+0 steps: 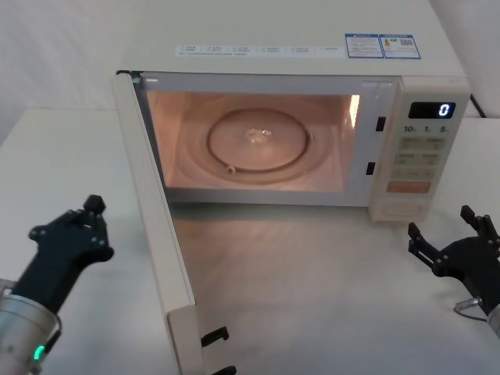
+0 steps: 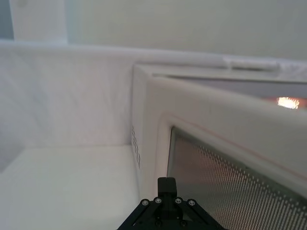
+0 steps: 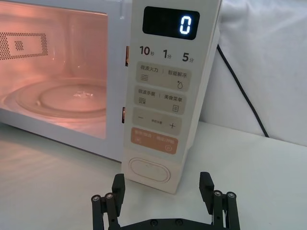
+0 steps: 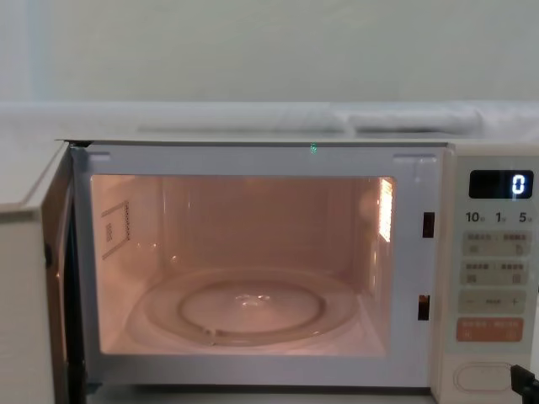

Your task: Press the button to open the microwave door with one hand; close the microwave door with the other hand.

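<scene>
Microwave door [image 1: 156, 234] stands wide open, so closing remains: left gripper [image 1: 92, 211], fingers together and empty, must push its outer face, while right gripper [image 3: 163, 191] hangs spread and empty before the button [image 3: 149, 169].

The digital display [image 3: 171, 22] at the top of the control panel [image 3: 163, 96] read "0". Just below the display stood "10", "1" and "5", each with a small unreadable mark. Lower keys bore small characters, "−" and "+".
</scene>
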Robot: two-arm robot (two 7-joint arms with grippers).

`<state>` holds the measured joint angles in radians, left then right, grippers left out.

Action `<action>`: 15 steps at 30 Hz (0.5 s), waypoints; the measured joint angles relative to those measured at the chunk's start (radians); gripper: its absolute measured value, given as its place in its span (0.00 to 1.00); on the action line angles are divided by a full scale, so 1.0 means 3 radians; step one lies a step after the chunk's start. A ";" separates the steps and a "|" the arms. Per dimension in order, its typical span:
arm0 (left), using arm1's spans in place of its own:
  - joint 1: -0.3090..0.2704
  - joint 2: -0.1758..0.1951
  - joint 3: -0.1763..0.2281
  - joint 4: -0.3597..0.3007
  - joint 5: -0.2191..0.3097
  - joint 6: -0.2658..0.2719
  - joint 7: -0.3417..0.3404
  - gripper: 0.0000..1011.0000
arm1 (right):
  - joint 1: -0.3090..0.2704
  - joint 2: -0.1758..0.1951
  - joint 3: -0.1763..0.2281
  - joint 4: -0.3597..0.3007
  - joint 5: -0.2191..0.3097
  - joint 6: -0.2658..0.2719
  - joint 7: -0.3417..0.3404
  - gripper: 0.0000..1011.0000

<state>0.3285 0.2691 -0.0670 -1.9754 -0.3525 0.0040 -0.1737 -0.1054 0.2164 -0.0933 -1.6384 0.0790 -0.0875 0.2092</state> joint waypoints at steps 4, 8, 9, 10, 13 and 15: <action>0.0070 0.0073 -0.0117 -0.0151 -0.0085 0.0014 -0.0066 0.00 | 0.0000 0.0000 0.0000 0.0000 0.0000 0.0000 0.0000 0.99; 0.0098 0.0149 -0.0170 -0.0241 -0.0130 0.0067 -0.0126 0.00 | 0.0000 0.0000 0.0000 0.0000 0.0000 0.0000 0.0000 0.99; 0.0101 0.0180 -0.0181 -0.0263 -0.0146 0.0094 -0.0157 0.00 | 0.0000 0.0000 0.0000 0.0000 0.0000 0.0000 0.0000 0.99; 0.0102 0.0216 -0.0188 -0.0281 -0.0156 0.0109 -0.0173 0.00 | 0.0000 0.0000 0.0000 0.0000 0.0000 0.0000 0.0000 0.99; 0.0086 0.0314 -0.0184 -0.0309 -0.0222 0.0179 -0.0256 0.00 | 0.0000 0.0000 0.0000 0.0000 0.0000 0.0000 0.0000 0.99; 0.0071 0.0338 -0.0168 -0.0309 -0.0250 0.0197 -0.0278 0.00 | 0.0000 0.0000 0.0000 0.0000 0.0000 0.0000 0.0000 0.99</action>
<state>0.3497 0.3706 -0.1174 -2.0682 -0.4275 0.0631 -0.2571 -0.1055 0.2164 -0.0933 -1.6384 0.0790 -0.0875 0.2092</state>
